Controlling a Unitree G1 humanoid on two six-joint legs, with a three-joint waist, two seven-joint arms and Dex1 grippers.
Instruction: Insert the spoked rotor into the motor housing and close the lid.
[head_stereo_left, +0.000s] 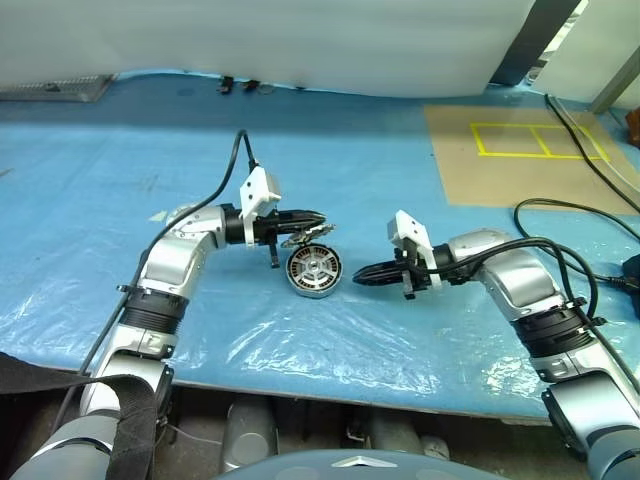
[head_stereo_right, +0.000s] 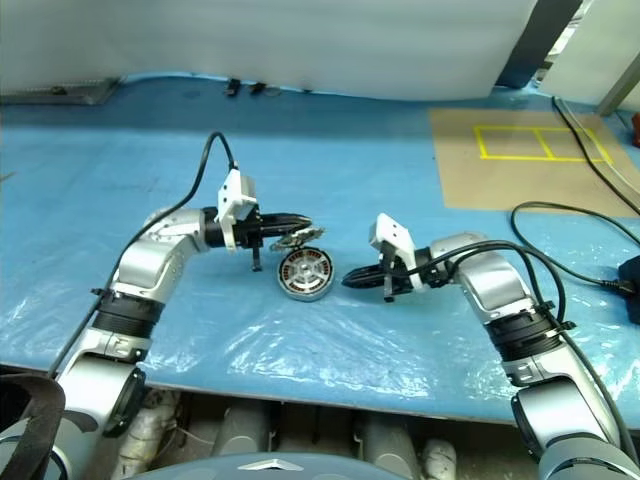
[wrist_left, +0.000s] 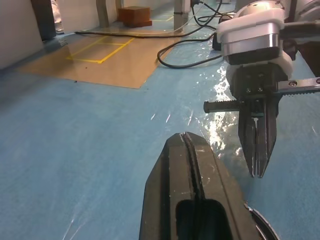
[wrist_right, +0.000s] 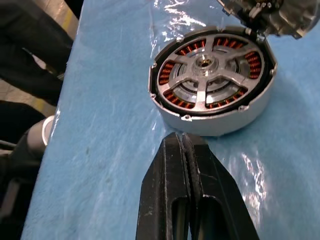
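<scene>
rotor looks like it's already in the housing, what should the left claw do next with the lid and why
Probably ease the lid down flat over the housing. The spoked rotor already sits inside, copper windings showing between its spokes. The left claw is shut on the lid, which hangs tilted at the housing's far edge, not seated. The right claw is shut and empty beside the housing, clear of it.
</scene>
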